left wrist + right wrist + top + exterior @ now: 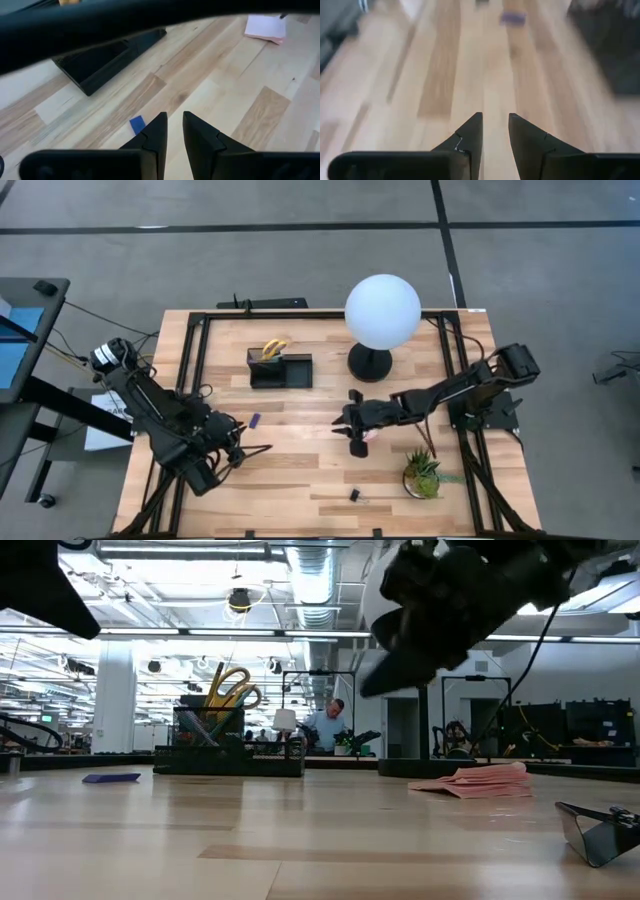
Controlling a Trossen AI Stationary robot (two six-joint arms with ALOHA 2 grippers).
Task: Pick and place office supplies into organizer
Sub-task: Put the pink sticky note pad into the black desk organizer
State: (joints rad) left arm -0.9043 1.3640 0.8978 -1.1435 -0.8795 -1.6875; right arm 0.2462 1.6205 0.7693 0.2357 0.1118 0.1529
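The black organizer (280, 368) stands at the table's far middle, with yellow-handled scissors (273, 348) upright in its pen cup. A small blue piece (254, 421) lies flat on the wood. My left gripper (175, 117) hovers just beside it, slanting down, narrowly open with nothing between its fingers. A pink sticky-note pad (372, 437) lies flat near the table's middle. My right gripper (495, 117) hangs above the pad's left side, pointing toward the table's left, open and empty. A tiny black clip (354, 494) rests near the front edge.
A white globe lamp (382, 311) on a round black base (369, 362) stands behind my right gripper. A small green potted plant (422, 475) sits at the front right. Bare wood lies between the two grippers. A person shows in the room beyond the table.
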